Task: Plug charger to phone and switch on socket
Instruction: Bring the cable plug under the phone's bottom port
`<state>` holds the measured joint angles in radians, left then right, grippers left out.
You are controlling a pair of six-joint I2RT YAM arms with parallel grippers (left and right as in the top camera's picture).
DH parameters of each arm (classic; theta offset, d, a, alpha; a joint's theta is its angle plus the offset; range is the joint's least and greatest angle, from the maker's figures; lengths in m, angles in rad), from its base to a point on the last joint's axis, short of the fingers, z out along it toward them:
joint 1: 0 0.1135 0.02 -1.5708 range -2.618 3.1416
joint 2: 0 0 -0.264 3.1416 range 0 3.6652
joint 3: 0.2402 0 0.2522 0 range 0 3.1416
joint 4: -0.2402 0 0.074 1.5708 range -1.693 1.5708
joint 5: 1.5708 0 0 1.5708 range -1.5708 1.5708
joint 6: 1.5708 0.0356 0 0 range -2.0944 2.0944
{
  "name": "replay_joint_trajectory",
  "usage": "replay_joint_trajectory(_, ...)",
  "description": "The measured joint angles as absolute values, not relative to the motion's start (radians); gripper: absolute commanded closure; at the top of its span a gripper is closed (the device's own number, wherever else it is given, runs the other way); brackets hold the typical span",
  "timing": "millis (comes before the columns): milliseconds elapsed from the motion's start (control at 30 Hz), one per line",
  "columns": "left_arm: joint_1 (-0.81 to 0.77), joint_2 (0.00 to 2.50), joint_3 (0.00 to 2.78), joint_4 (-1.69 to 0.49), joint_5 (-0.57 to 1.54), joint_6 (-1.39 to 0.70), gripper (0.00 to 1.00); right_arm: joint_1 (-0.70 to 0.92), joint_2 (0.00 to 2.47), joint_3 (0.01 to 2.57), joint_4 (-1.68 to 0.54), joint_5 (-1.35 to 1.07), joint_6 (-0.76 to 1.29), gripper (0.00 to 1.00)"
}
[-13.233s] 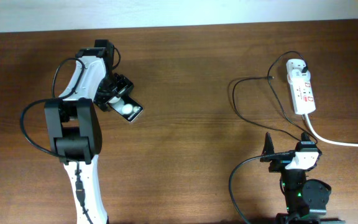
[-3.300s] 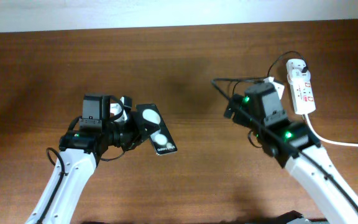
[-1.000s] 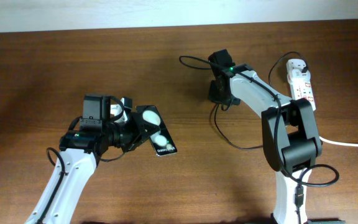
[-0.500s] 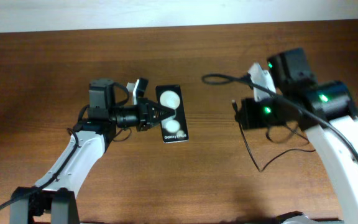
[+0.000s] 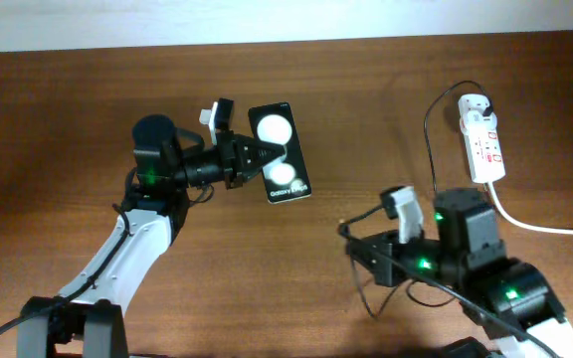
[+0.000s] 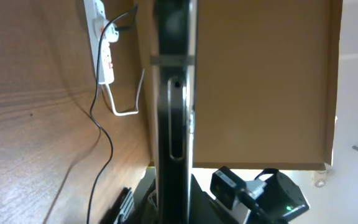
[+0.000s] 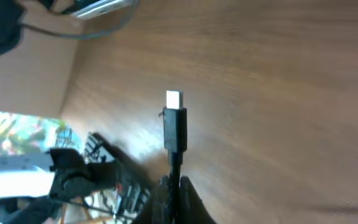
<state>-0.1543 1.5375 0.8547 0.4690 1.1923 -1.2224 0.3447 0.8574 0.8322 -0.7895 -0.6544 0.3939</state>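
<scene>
My left gripper [image 5: 259,153] is shut on the phone [image 5: 290,151], gripping its long left edge and holding it up off the table, glossy screen with two white spots facing up. The left wrist view shows the phone [image 6: 174,106] edge-on, upright between the jaws. My right gripper [image 5: 358,249] is shut on the charger [image 5: 430,139] close behind its connector tip [image 7: 174,99], which points toward the left arm. The thin black cable runs back to the black plug [image 5: 488,102] in the white socket [image 5: 482,139] at the far right. Tip and phone are well apart.
The socket's thick white cord [image 5: 545,228] trails off the right edge. Slack charger cable loops under my right arm [image 5: 369,296]. In the left wrist view the socket [image 6: 102,43] lies beyond the phone, and the right arm [image 6: 260,193] stands opposite.
The left arm has carried the phone up and to the right. The right arm has swung left toward the middle of the table, taking the cable end with it.
</scene>
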Motion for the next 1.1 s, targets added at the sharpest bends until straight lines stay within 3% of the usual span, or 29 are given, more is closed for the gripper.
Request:
replay_joint_trajectory(133,-0.158,1.538,0.855,0.472,1.177,-1.237,1.00,0.584,0.981,0.828,-0.600,-0.545,0.424,0.96)
replay_joint_trajectory(233,-0.158,1.538,0.855,0.471,1.176,-1.208,1.00,0.658,1.009,0.827,-0.508,-0.490,0.450,0.96)
replay_joint_trajectory(533,-0.158,1.538,0.855,0.472,1.195,-1.151,1.00,0.669,1.035,0.827,-0.423,-0.381,0.522,0.96)
replay_joint_trajectory(1100,-0.158,1.538,0.855,0.548,1.234,-1.133,1.00,0.669,1.039,0.827,-0.390,-0.393,0.651,0.96)
